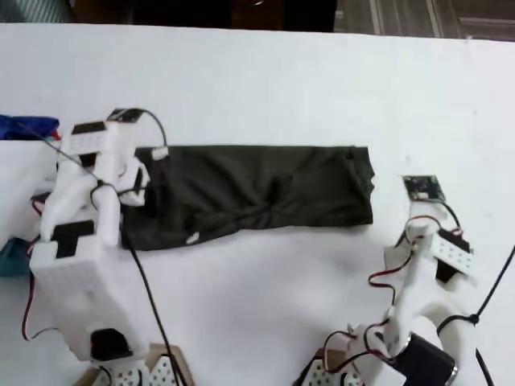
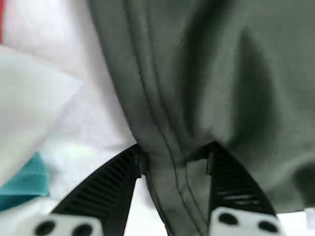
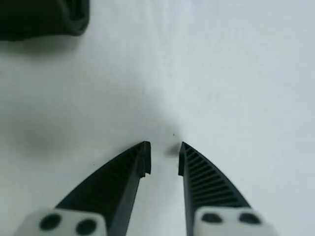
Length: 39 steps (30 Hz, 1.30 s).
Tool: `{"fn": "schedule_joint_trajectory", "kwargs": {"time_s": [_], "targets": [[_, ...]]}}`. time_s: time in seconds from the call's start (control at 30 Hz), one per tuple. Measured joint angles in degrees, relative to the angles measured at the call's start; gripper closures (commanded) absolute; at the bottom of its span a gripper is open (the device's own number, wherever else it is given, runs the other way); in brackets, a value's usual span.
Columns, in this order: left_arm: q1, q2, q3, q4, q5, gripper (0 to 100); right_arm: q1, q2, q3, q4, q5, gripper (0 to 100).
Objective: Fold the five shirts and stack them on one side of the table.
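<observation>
**L gripper (image 2: 174, 157) clamped on shirt (image 1: 257, 189), R gripper (image 3: 164, 155) empty**

Near edge: R gripper sits over bare worktop (image 1: 282, 305), just off the shirt's right end. Fingers nearly clenched, thin gap, nothing in them. L gripper is at the shirt's left end, fingers grasping a bunched stitched hem. Dark green shirt lies mid-worktop as a long flat strip w/ a twisted crease near centre. Teal cloth (image 1: 10, 257) at left edge beside L arm. Blue cloth (image 1: 24, 127) farther back, same edge.
</observation>
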Motion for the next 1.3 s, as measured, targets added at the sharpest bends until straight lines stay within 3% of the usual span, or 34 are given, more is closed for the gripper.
{"fn": "schedule_joint_trajectory", "kwargs": {"time_s": [0.13, 0.23, 0.27, 0.47, 0.63, 0.83, 1.1, 1.3], "targets": [[0.0, 4.5, -5.3, 3.8, 0.0, 82, 3.5, 0.0, 0.1, 0.0, 1.5, 89.6], [0.1, 7.2, -9.0, 6.9, 0.0, 99, 4.3, 0.0, 1.0, -0.1, 4.0, 89.6], [0.4, 7.7, -9.8, 7.6, 0.0, 95, 4.3, -0.1, 1.4, -0.4, 4.3, 89.6], [1.3, 9.1, -14.1, 12.1, 0.0, 97, 4.6, -1.2, 3.4, -3.1, 4.6, 89.7], [0.4, 9.7, -21.4, 21.4, -0.1, 97, 4.6, -1.3, 3.9, -3.4, 4.6, 89.7], [0.6, 6.6, -23.0, 23.3, 2.5, 97, 4.6, -1.3, 3.9, -3.5, 4.6, 89.7], [17.0, -11.3, -23.1, 23.7, 8.8, 97, 4.6, -1.3, 3.9, -3.5, 4.6, 89.8], [33.2, -14.6, -23.9, 21.7, 11.9, 97, 4.6, -1.6, 4.7, -4.3, 4.6, 89.8]]}}
